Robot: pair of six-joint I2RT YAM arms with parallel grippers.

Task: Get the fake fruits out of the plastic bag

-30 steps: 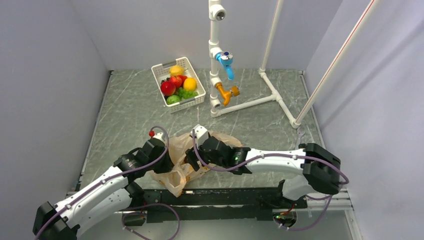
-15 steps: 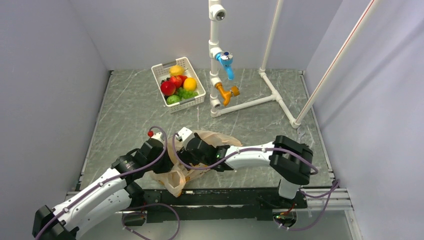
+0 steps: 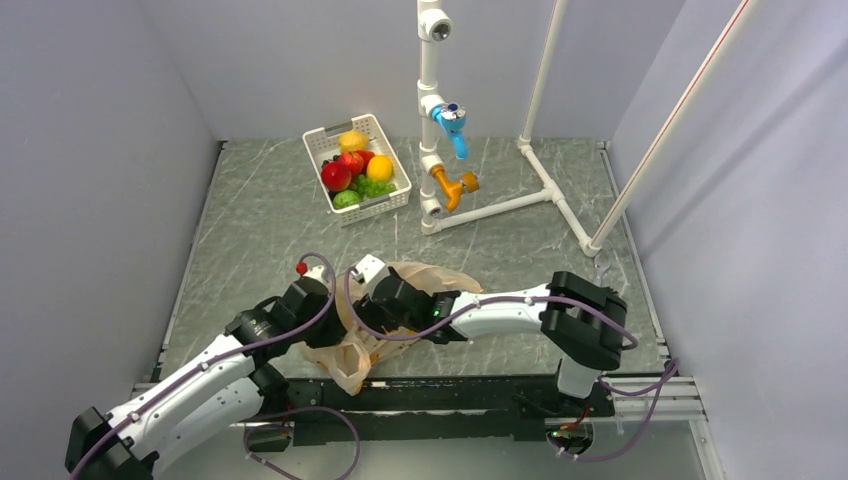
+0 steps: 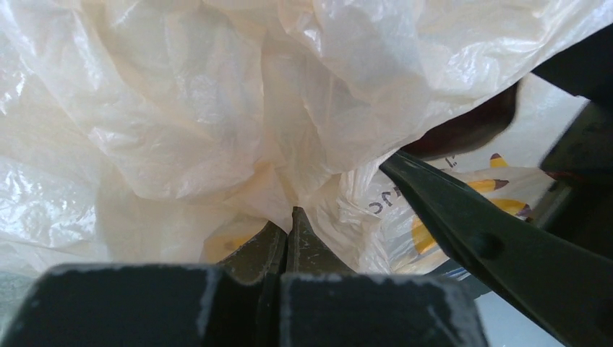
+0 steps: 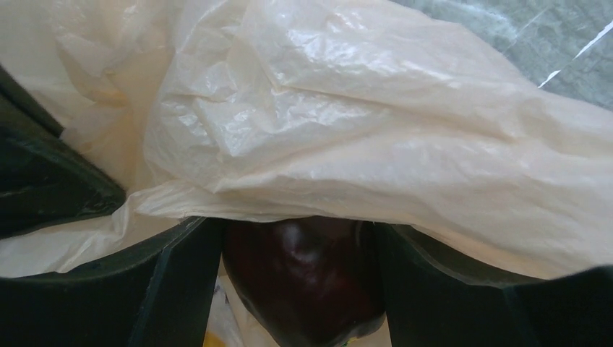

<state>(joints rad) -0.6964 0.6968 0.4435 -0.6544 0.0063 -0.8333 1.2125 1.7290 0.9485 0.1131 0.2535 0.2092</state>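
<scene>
The peach plastic bag (image 3: 440, 275) lies crumpled near the table's front edge. My left gripper (image 4: 289, 220) is shut, pinching a fold of the plastic bag (image 4: 188, 130); from above it sits at the bag's left side (image 3: 330, 305). My right gripper (image 5: 296, 238) reaches into the bag mouth, where the film (image 5: 361, 130) drapes over its fingers. Between them is a dark maroon fruit (image 5: 303, 282), touching both fingers. The left wrist view shows that fruit (image 4: 470, 126) under the film behind a right finger (image 4: 470, 238). From above the right gripper (image 3: 372, 320) is at the bag opening.
A white basket (image 3: 325, 135) at the back holds a red apple (image 3: 336, 176), green fruits (image 3: 347, 198), a yellow lemon (image 3: 353, 140) and an orange fruit (image 3: 380, 167). A white pipe stand (image 3: 430, 150) with blue and orange taps rises to its right.
The right arm has moved left, pushing its gripper further into the bag, and then closed it on the fruit. The left arm has stayed where it was.
</scene>
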